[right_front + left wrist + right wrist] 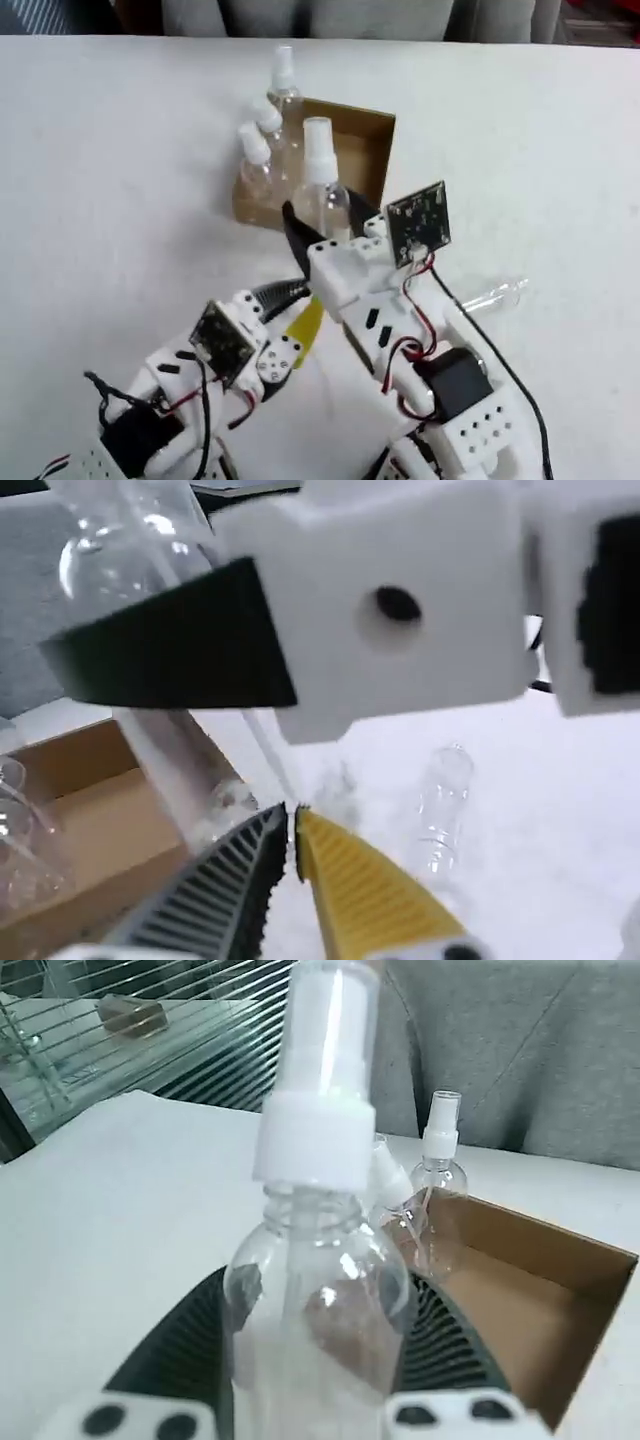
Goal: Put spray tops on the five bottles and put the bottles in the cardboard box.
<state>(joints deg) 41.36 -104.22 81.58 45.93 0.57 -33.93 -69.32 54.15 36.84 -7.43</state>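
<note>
Right pincer (pixel 312 1360) clamps a capped bottle (pixel 315 1290) upright just beside the cardboard box (pixel 362 128), likely for lowering in. Left pincer (pixel 291 830) is narrowed shut below. An uncapped bottle (pixel 497 293) lies on the tabletop (pixel 120 150), well apart.

The left claw (pixel 293 825) pairs a ribbed yellow finger with a ribbed one that looks dark grey. In the black-ribbed right claw (pixel 318 1305), the bottle (pixel 300 1260) is clear and its spray top (pixel 318 1110) white. Beyond that claw, the cardboard box (pixel 520 1310) is brown and the desk (pixel 120 1190) white.
</note>
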